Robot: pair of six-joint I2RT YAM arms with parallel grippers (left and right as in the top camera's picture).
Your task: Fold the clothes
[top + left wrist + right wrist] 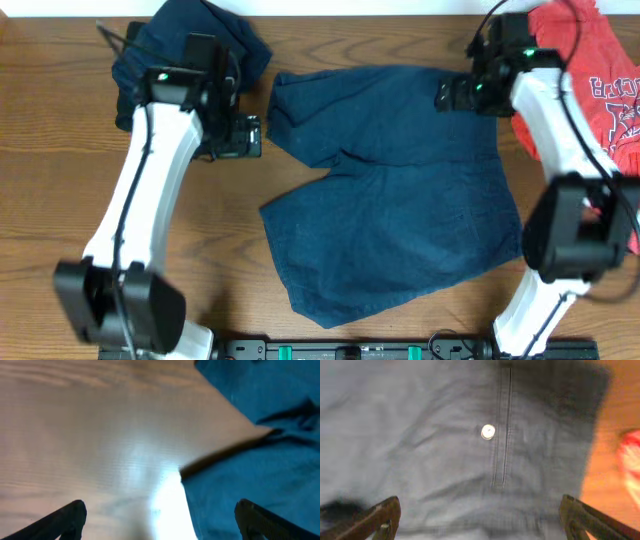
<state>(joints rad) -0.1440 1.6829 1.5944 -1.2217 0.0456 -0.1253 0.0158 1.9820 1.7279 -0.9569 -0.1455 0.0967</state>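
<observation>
Navy blue shorts lie spread flat in the middle of the table. My left gripper hovers open just off their upper left edge. In the left wrist view the gripper holds nothing, with bare wood under it and the shorts' cloth to the right. My right gripper is over the shorts' upper right part. It stands open above the fabric near a silver button and a seam, holding nothing. A red-orange T-shirt with lettering lies at the far right.
A second dark navy garment is bunched at the back left, partly under my left arm. The wooden table shows bare at the left. The red T-shirt's edge appears in the right wrist view.
</observation>
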